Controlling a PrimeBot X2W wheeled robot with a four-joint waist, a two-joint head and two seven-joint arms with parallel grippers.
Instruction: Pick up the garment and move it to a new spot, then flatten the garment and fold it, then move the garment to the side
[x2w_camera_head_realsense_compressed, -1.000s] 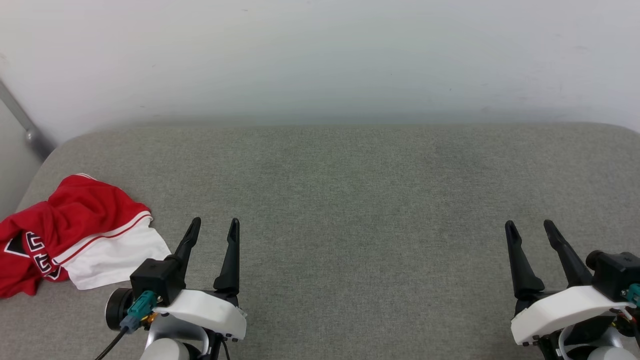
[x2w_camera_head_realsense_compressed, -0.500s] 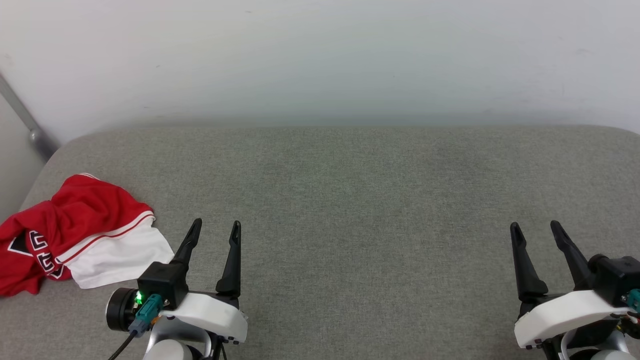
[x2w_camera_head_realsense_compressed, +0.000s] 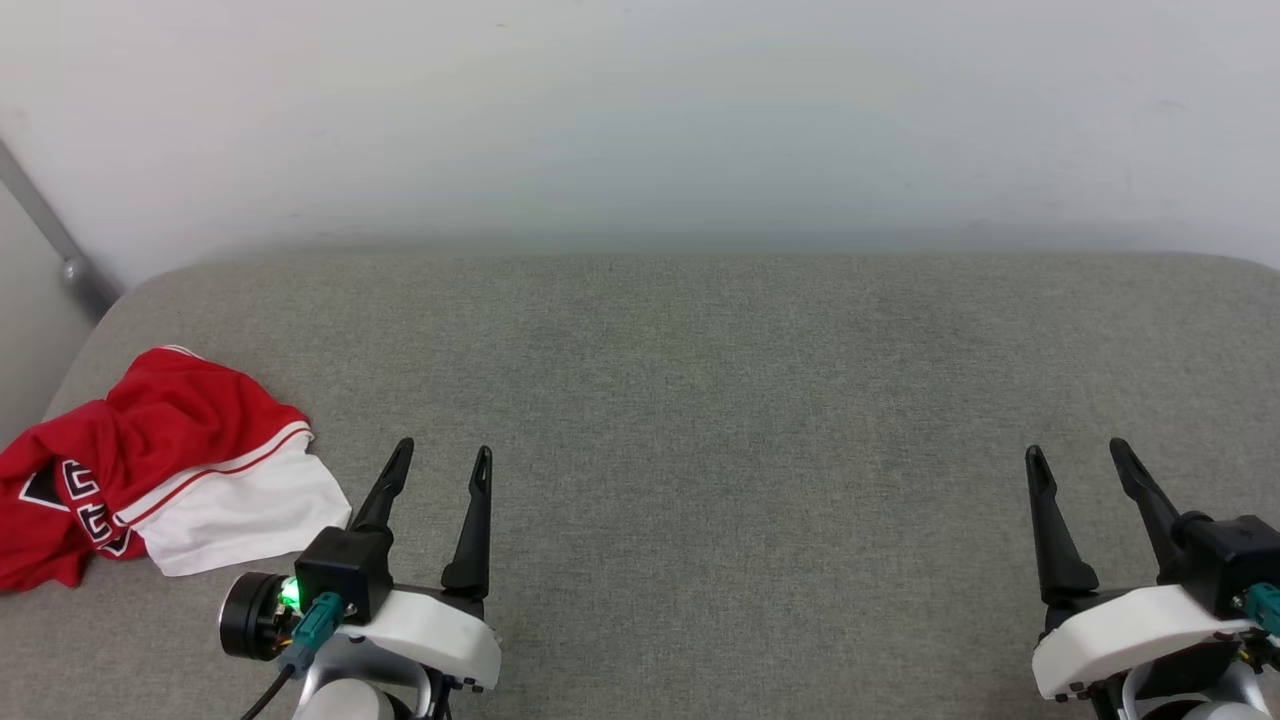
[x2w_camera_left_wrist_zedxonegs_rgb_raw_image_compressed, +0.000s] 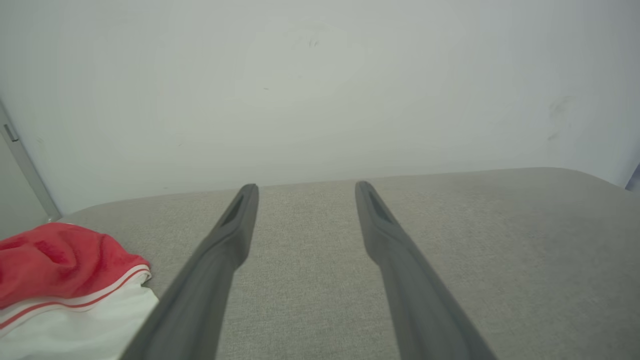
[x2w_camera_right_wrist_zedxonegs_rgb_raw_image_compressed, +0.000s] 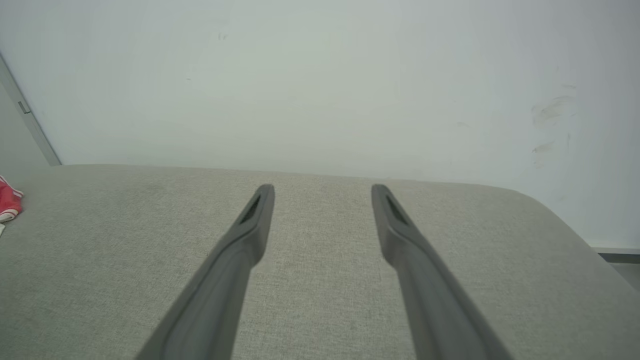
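The garment (x2w_camera_head_realsense_compressed: 150, 465) lies crumpled at the left end of a grey cushioned surface (x2w_camera_head_realsense_compressed: 700, 400), red with a white sleeve and some black lettering showing. In the left wrist view the garment (x2w_camera_left_wrist_zedxonegs_rgb_raw_image_compressed: 60, 285) fills the lower left corner, and a sliver of the garment (x2w_camera_right_wrist_zedxonegs_rgb_raw_image_compressed: 7, 200) shows at the left edge of the right wrist view. My left gripper (x2w_camera_head_realsense_compressed: 443, 460) hovers open just right of the white sleeve, apart from it. Far off at the lower right, my right gripper (x2w_camera_head_realsense_compressed: 1078, 454) is open too. Nothing sits between either pair of fingers.
A pale wall (x2w_camera_head_realsense_compressed: 640, 120) rises behind the grey surface. A grey metal post (x2w_camera_head_realsense_compressed: 50, 245) runs down at the far left by the surface's rounded corner. The right end of the surface curves off at a rounded edge (x2w_camera_right_wrist_zedxonegs_rgb_raw_image_compressed: 565, 220).
The head view has shifted slightly, so everything sits a little right and lower. Both grippers stay open and the garment has not moved.
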